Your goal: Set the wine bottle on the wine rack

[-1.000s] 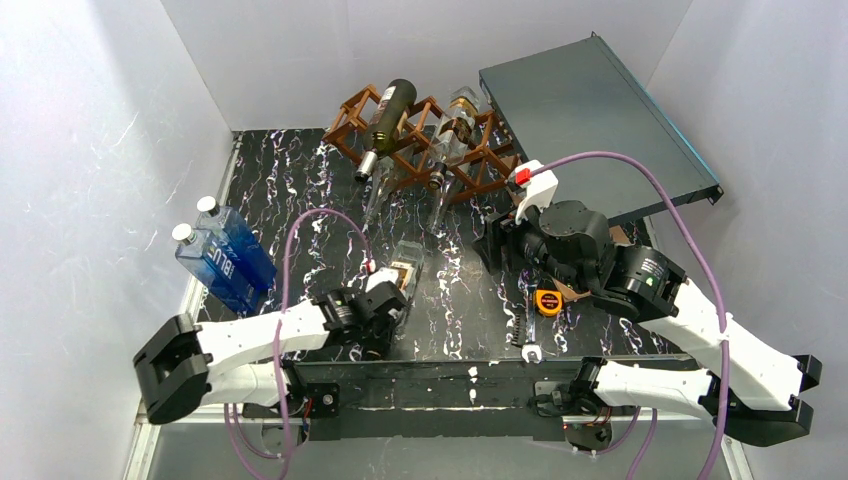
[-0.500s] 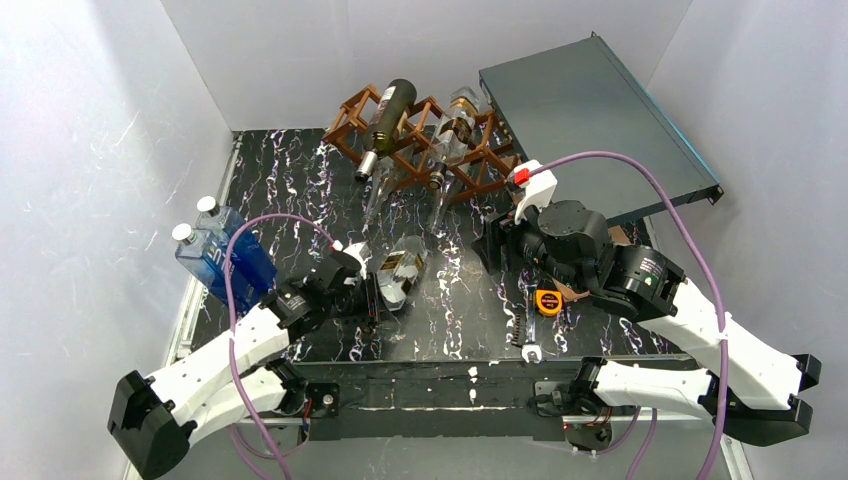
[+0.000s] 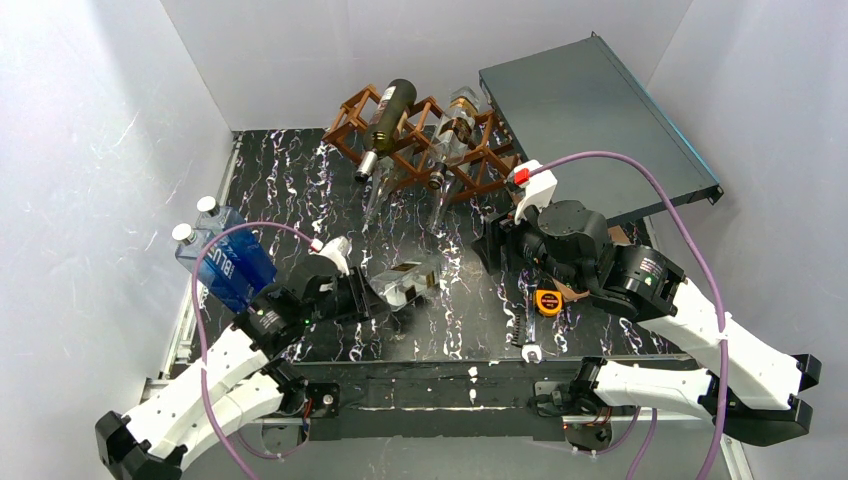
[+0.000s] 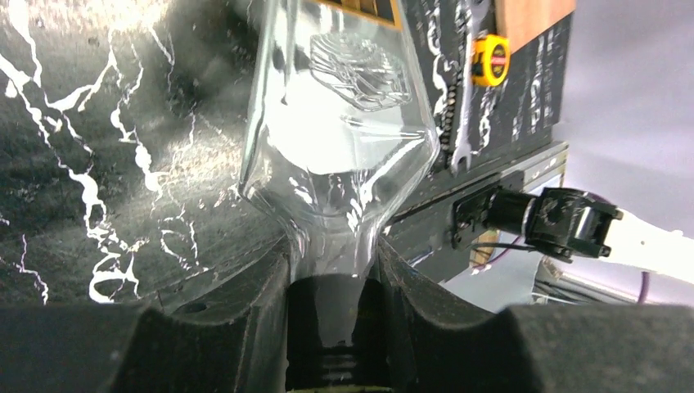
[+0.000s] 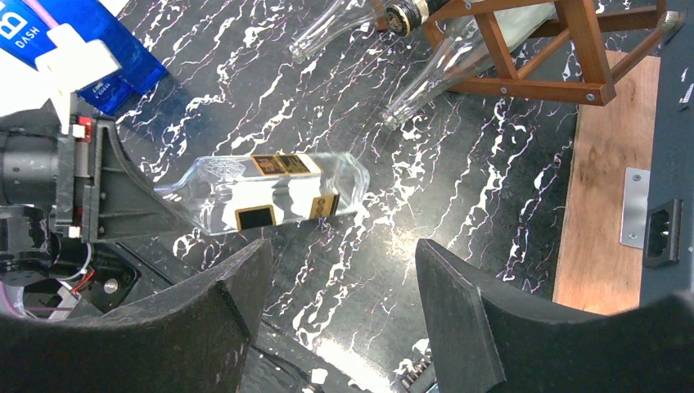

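While the wine bottle (image 3: 408,280) lies on its side on the black marbled desk (image 3: 290,170), its neck runs back into the left hand (image 4: 331,274), and its flat base points toward the right arm. The left hand is pinched on that neck: in the left wrist view both fingers (image 4: 262,286) press against the glass just below the shoulder. The bottle's body rests low over the desk, label up; whether it touches the surface I cannot tell.

The right hand (image 5: 344,278) hangs above the desk to the right of the bottle, jaws spread, nothing between them.

The wine rack (image 3: 343,112) stands at the far side of the desk, well apart from the bottle, with a dark bottle (image 3: 388,118) and a clear bottle (image 3: 458,125) already in it. Bare desk lies between the held bottle and the rack. Blue bottles (image 3: 228,262) stand just left of the left hand, near the desk's left edge. A tape measure (image 3: 547,301) and a wrench (image 4: 458,115) lie to the right, near the front edge. A dark grey panel (image 3: 590,110) leans beside the rack.
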Available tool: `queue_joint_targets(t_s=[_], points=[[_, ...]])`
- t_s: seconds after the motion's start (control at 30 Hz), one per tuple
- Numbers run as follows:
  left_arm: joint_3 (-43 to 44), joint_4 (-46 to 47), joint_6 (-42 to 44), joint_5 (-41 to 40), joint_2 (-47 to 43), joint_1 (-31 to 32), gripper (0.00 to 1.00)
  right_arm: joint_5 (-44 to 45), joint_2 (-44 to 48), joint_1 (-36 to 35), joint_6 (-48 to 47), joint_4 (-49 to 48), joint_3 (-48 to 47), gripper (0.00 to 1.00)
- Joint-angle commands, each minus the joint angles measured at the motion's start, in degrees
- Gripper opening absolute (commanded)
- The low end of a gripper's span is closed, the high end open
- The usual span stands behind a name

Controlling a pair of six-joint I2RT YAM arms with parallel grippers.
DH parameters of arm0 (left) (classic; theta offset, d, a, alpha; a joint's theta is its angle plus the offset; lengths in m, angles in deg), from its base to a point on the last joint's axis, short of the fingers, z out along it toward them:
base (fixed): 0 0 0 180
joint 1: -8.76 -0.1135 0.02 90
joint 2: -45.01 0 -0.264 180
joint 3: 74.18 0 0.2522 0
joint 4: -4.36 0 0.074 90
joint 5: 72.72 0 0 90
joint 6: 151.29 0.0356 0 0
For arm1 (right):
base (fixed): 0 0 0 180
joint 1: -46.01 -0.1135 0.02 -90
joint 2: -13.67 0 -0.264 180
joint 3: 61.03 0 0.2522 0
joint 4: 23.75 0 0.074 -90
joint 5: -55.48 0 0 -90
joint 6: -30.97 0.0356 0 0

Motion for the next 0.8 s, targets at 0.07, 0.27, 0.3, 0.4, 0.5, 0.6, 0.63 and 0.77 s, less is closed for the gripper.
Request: queue_joint_targets(t_s=[0.07, 0.27, 0.3, 0.4, 0.5, 0.6, 0.63, 0.77], points=[[2.9, 9.9, -1.2, -1.6, -2.9, -0.3, 0.0, 0.4, 0.3, -0.2, 0.1, -2.2, -0.9, 0.74], [6.4, 7.4, -1.5, -0.6, 2.2, -0.3, 0.0, 0.5, 0.1, -0.2, -0.1, -2.1, -1.0, 0.74], [6.2, 7.4, -2.0, -0.6, 2.4, -0.3, 0.0, 0.6, 0.2, -0.2, -0.1, -2.1, -0.9, 0.74], [4.4, 9.2, -4.7, -0.5, 2.8, -0.3, 0.0, 0.5, 0.3, -0.2, -0.1, -2.2, -0.6, 0.74], [2.0, 11.4, -5.8, 0.8, 4.6, -0.3, 0.0, 0.3, -0.1, -0.2, -0.1, -2.5, -0.1, 0.74], [0.1, 10.7, -0.6, -1.0, 6.6, 0.1, 0.0, -0.2, -1.0, -0.2, -0.2, -2.2, -0.2, 0.74], [0.0, 9.5, 1.9, -2.3, 6.8, 0.4, 0.0, -0.4, -1.4, -0.2, -0.2, -2.1, -0.3, 0.74], [1.0, 3.6, 12.9, -17.2, 8.1, 6.3, 0.0, -0.7, -1.9, -0.3, -0.5, -2.2, -0.2, 0.75]])
